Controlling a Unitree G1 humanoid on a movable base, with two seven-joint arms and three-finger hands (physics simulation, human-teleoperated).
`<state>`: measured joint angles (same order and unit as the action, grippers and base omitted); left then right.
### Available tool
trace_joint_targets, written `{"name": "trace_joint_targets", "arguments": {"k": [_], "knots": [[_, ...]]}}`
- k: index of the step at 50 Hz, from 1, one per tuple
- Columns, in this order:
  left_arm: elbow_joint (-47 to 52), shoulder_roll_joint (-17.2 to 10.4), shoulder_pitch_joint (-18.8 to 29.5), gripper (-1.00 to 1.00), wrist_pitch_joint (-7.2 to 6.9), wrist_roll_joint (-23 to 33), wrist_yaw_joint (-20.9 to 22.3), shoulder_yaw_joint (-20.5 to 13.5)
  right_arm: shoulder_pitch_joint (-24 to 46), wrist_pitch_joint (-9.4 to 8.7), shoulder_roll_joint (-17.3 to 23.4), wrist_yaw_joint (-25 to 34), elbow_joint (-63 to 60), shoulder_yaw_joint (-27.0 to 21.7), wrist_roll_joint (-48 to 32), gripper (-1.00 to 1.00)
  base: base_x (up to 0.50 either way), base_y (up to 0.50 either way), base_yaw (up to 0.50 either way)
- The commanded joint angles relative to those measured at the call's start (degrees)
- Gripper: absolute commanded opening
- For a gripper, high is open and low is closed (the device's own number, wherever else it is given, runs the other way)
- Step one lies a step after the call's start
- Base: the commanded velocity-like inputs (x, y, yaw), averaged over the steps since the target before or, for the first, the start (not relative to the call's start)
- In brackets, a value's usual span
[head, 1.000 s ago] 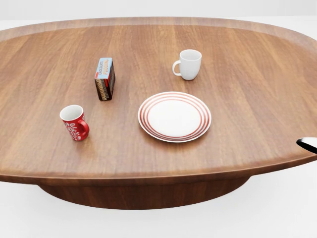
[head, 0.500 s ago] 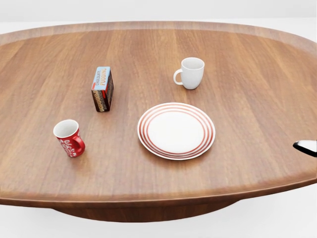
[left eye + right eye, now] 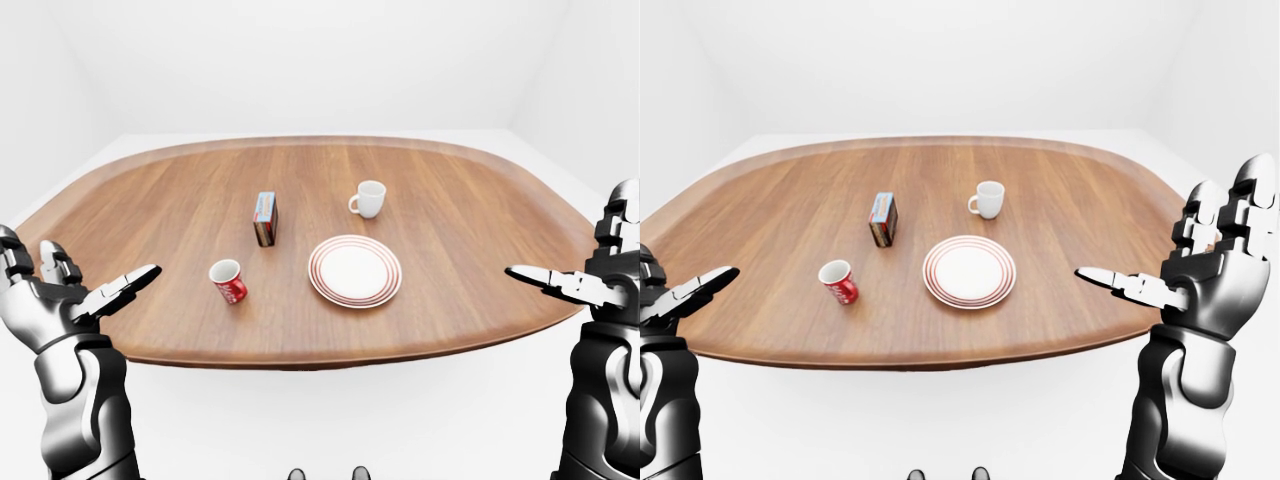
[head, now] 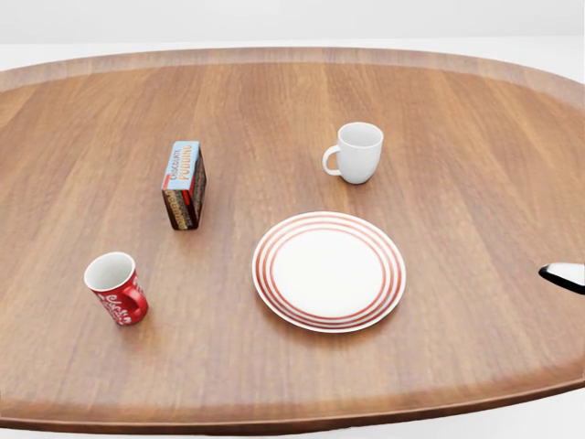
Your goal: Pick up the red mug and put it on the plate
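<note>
The red mug (image 4: pixel 116 288) with white patterning stands upright on the oval wooden table (image 4: pixel 457 110), at the lower left of the head view. To its right lies the white plate (image 4: pixel 328 269) with red rings, empty. My left hand (image 3: pixel 75 290) hovers open at the table's left edge in the left-eye view, well left of the mug. At the right edge my right hand (image 3: pixel 1200 260) is held open, fingers spread, holding nothing. Only one of its fingertips (image 4: pixel 562 273) shows in the head view.
A white mug (image 4: pixel 356 152) stands above the plate in the head view. A pudding box (image 4: pixel 185 184) stands upright above and right of the red mug. The table's near rim runs along the bottom of the head view.
The whole head view has shifted: the camera has moved closer, so the table and its objects appear lower and larger. None of the objects has moved on the table.
</note>
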<state>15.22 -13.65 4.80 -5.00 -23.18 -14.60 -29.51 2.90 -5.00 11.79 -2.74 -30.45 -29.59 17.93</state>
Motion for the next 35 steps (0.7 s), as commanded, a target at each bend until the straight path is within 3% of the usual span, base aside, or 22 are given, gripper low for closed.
{"name": "trace_joint_targets", "arguments": {"k": [1,35], "knots": [[-0.4,0.1,-0.1,1.0,0.0,0.1,0.2,0.1,-0.1,0.0,-0.1,0.3,0.2,-0.1,-0.1,1.0,0.21,0.0,0.0],[0.0,0.0,0.1,1.0,0.0,0.2,-0.2,0.1,0.2,0.0,0.1,0.4,0.8,0.2,-0.2,1.0,0.26,0.0,0.0]]}}
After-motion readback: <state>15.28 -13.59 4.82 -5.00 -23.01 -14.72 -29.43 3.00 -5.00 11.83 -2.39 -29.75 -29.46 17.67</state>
